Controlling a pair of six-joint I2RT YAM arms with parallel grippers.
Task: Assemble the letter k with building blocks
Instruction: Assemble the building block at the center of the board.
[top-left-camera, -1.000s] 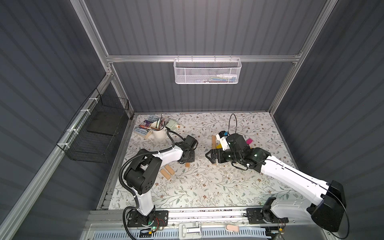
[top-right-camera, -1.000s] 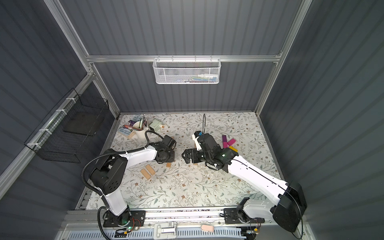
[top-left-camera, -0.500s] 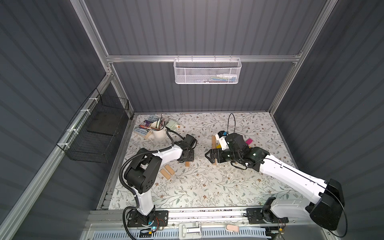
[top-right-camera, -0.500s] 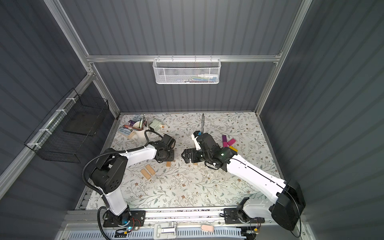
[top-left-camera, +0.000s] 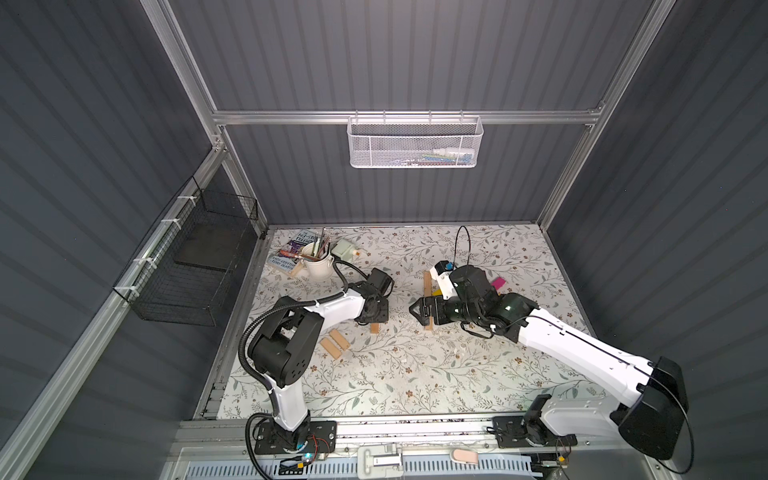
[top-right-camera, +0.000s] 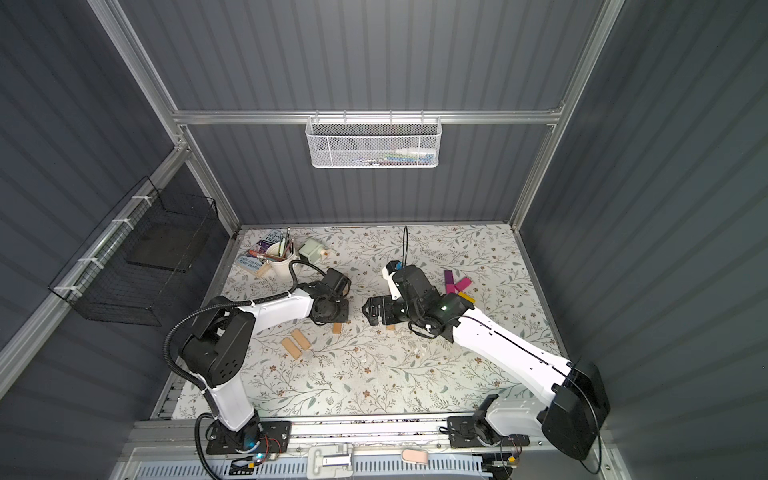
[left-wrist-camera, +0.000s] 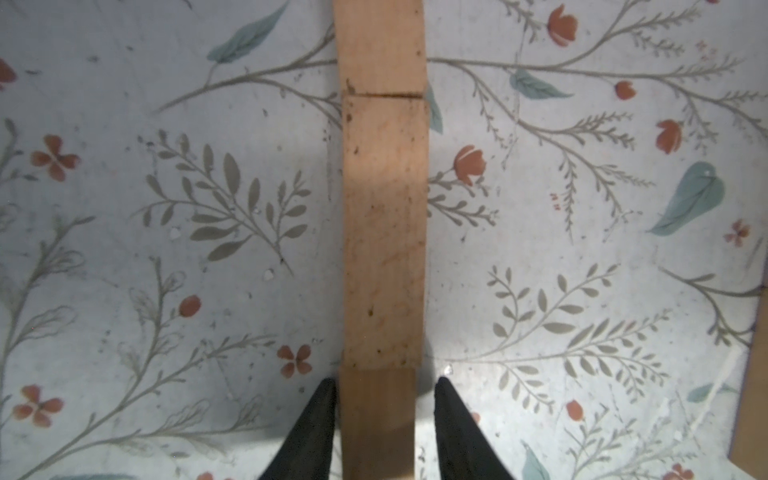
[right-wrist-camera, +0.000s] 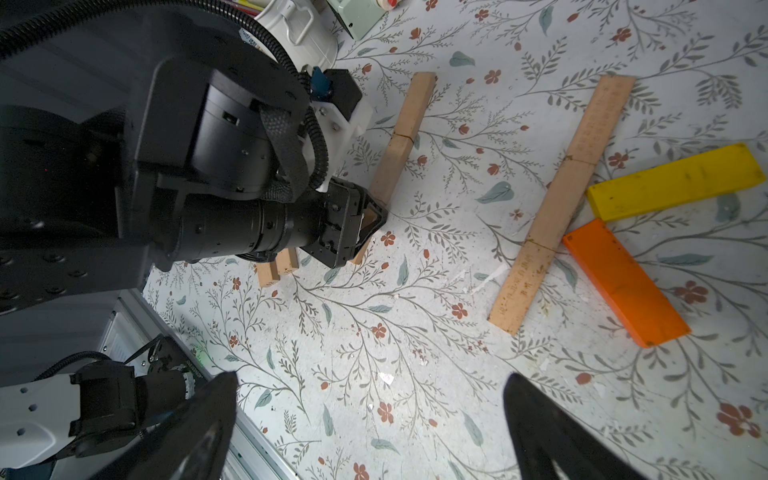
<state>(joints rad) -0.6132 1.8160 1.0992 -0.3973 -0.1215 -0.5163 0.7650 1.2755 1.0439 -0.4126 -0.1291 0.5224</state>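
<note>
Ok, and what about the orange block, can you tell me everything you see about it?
The orange block is a long, flat rectangle, painted bright orange all over, probably wood underneath. It lies flat on the flowery mat, set at a slant. One end sits right by the end of the yellow block, and a corner comes up against the row of plain wooden blocks. Whether it really touches them is too close to tell. Nothing is holding it or lying on top of it.

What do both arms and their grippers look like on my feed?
Both arms have white shells, black joints and black bases. The left arm carries a black corrugated hose, the right arm a thin black cable loop. Black tapered fingers on left gripper and right gripper.
</note>
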